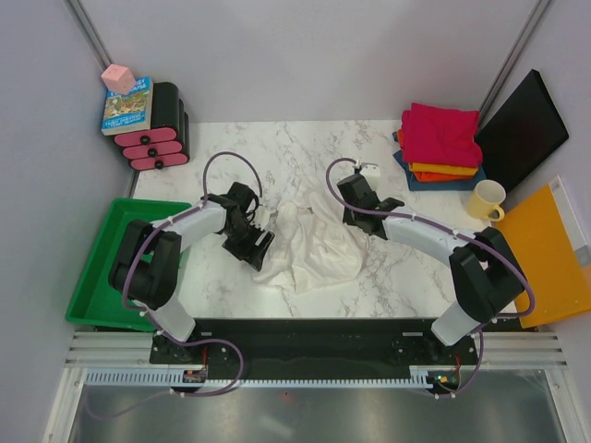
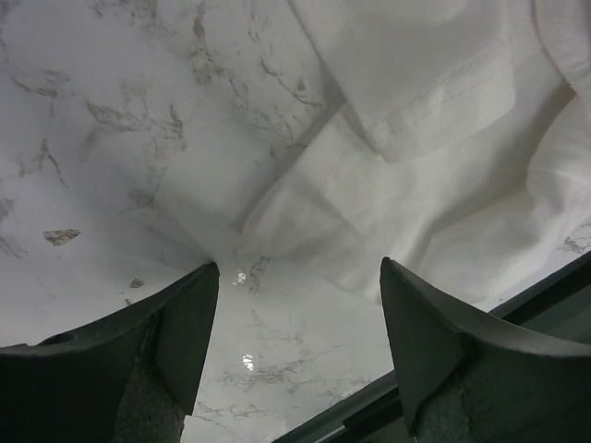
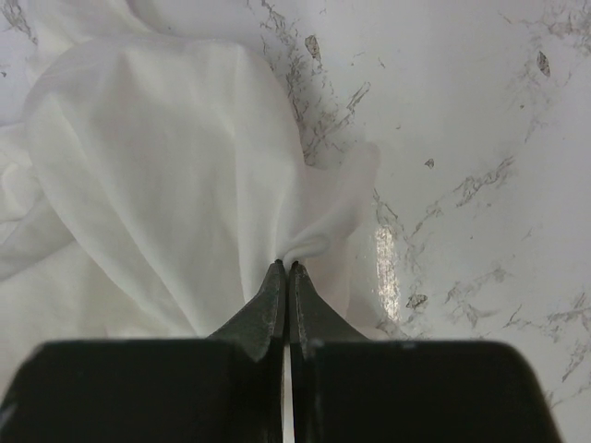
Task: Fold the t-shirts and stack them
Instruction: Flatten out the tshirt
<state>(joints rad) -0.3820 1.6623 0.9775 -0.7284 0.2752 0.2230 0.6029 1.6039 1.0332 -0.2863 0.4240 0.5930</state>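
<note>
The off-white shirt (image 1: 312, 242) lies crumpled in a heap at the centre of the overhead view, on the marble bench (image 1: 277, 148) between the two arms. The folded shirts (image 1: 441, 138), magenta on top of orange and dark blue, sit stacked in the upper right of that view, well apart from the heap.

The right end effector (image 3: 284, 268) has its fingers pressed together on a small fold of the shirt. In its wrist view the fabric gathers into pleats that run to the tips. The left end effector (image 2: 300, 277) stands spread with nothing between its fingers. It is poised over bare bench just beside a hemmed edge of the shirt, which fills the upper right of its wrist view.

The cloth looks thin, light and limp. It should drape and bunch and follow any pull rather than keep a shape, and it probably slides easily on the smooth marble. A single pinch would likely raise only a peak. The better holds seem to be hems or corners, where doubled cloth gives the fingers more to bite. Two such holds set well apart would let the shirt spread flat. The hem near the left fingers looks a fair spot, though several layers may get caught at once.
</note>
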